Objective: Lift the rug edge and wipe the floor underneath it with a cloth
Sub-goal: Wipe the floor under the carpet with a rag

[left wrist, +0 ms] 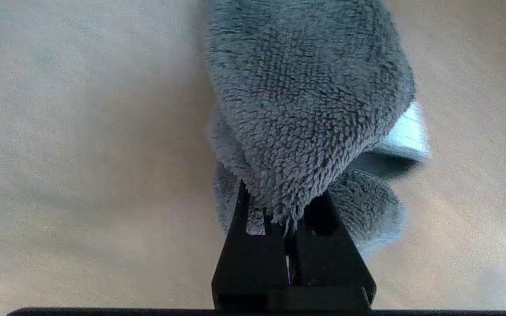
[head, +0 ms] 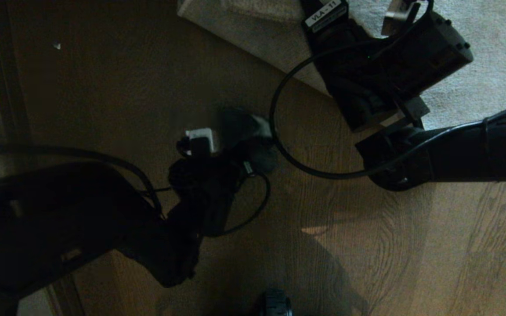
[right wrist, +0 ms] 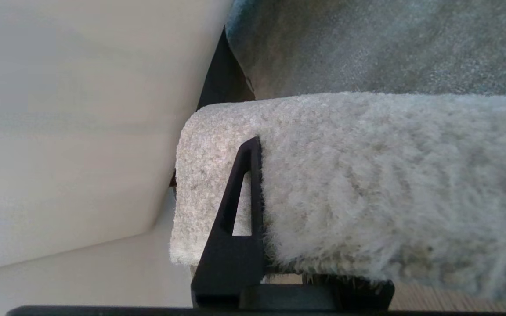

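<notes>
The cloth is plush grey microfibre with a looped, nubbly pile and a smooth pale label at one side. The rug edge is light grey short pile, fuzzy and slightly matted, with a paler, flatter backing showing at twelve o'clock in the head view. The floor is brown wood with dark wavy grain, smooth with a faint sheen. The left gripper and right gripper fingers look like matt black plastic.
</notes>
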`<state>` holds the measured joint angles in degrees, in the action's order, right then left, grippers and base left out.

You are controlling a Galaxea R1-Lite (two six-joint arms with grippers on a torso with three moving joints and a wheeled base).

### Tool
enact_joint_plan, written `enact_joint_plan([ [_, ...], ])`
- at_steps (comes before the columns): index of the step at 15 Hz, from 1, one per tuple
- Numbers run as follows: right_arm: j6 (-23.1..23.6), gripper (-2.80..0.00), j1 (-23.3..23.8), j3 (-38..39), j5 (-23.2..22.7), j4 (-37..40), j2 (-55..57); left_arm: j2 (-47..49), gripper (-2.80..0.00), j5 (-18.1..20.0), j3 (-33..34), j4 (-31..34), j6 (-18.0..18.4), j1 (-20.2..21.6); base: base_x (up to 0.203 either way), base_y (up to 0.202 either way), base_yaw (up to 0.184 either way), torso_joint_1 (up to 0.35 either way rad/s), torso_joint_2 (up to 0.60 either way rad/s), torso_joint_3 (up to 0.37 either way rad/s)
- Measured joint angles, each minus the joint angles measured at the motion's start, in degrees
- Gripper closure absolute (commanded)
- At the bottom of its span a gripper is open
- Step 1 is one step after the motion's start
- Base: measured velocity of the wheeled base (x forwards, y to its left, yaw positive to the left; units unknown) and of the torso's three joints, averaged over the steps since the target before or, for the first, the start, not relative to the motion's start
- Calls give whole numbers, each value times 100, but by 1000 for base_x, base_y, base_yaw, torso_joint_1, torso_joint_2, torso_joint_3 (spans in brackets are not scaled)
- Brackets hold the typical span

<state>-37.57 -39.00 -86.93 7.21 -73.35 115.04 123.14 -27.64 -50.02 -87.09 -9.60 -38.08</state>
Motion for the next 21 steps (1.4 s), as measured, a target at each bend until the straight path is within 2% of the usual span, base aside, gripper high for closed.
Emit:
enact_joint_plan([
  [2,6,0,-32,0,0,-2,-2,-199,0,13,54,79,2,374,0,0,0,0,0,0],
  [4,9,0,-76,-11,3,-2,-2,-386,0,101,271,84,-4,566,0,0,0,0,0,0],
  [10,20,0,-140,-4,0,-2,-38,-1218,0,145,1224,54,-2,547,0,0,0,0,0,0],
  [12,23,0,-142,-2,3,-2,-53,-1547,0,135,1640,54,-4,119,0,0,0,0,0,0],
  [17,26,0,-142,0,41,-2,-68,-1910,0,-128,2160,43,-23,-1766,0,0,0,0,0,0],
  [21,11,0,-142,0,94,-7,-68,-1426,0,-163,1737,7,-32,-2330,0,0,0,0,0,0],
])
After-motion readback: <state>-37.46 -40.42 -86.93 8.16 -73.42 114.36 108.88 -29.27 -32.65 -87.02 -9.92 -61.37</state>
